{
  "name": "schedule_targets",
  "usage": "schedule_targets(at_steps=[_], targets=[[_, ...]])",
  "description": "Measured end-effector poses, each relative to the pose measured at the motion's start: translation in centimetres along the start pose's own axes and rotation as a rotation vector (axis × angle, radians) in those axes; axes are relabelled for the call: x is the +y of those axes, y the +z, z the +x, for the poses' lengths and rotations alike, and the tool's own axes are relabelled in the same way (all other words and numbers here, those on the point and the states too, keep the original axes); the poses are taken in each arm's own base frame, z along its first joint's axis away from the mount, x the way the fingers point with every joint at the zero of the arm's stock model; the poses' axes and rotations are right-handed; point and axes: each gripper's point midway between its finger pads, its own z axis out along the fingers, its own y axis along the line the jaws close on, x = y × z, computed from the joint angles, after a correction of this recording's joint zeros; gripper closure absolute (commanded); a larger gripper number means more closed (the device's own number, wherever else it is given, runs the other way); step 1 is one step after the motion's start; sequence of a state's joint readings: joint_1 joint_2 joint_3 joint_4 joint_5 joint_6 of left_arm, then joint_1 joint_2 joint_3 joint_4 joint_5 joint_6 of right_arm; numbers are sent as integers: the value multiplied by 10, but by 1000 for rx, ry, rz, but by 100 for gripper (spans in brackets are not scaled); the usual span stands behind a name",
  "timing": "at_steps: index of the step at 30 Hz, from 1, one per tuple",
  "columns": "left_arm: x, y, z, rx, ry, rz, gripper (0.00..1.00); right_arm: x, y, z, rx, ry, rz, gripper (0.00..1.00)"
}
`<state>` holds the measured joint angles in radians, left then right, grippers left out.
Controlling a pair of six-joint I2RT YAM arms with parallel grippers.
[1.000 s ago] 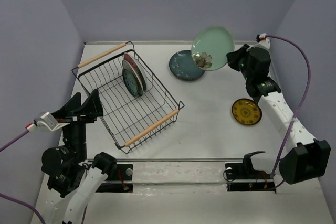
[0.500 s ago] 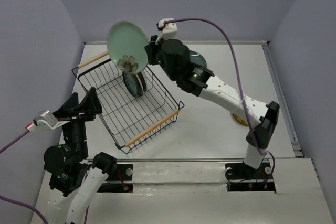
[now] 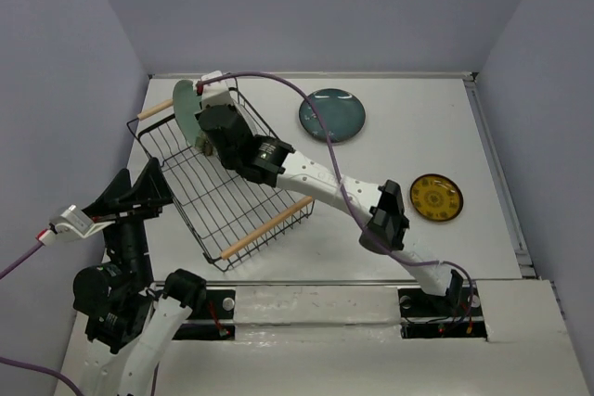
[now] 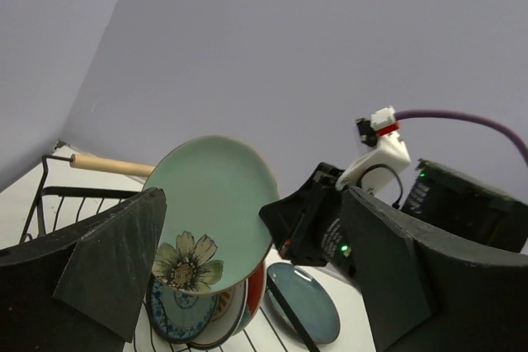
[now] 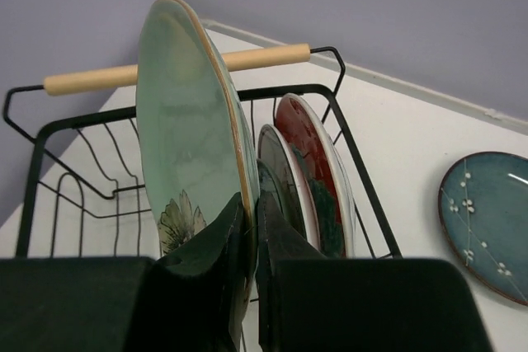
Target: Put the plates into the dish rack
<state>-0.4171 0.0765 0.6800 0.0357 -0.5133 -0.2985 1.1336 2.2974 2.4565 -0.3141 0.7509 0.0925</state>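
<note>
Mint plate [image 5: 186, 121], flower-printed in wrist views, edge-on overhead

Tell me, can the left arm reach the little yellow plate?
Probably not. The yellow plate lies far right, with the dish rack and the stretched right arm between it and the left gripper.

fingers [image 5: 210, 286] pinching mint plate [image 5: 183, 121], over rack [image 5: 91, 80]
</note>
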Motion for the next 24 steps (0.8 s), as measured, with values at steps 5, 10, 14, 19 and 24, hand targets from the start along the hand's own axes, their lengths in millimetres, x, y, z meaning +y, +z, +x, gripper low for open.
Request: schedule_targets(at_steps=[5, 10, 14, 19, 24], targets=[[1, -1, -1, -2, -7, -3, 1, 2, 15, 28, -13, -146, 94, 93], [0, -1, -1, -1, -9, -2, 1, 0, 30, 52, -37, -268, 178, 93], [0, -1, 0, 1, -11, 2, 1, -1, 37, 68, -38, -332, 215, 93], [0, -1, 0, 2, -11, 3, 1, -3, 38, 69, -45, -353, 240, 93], [-1, -1, 0, 3, -12, 4, 1, -4, 39, 68, -58, -349, 252, 93]])
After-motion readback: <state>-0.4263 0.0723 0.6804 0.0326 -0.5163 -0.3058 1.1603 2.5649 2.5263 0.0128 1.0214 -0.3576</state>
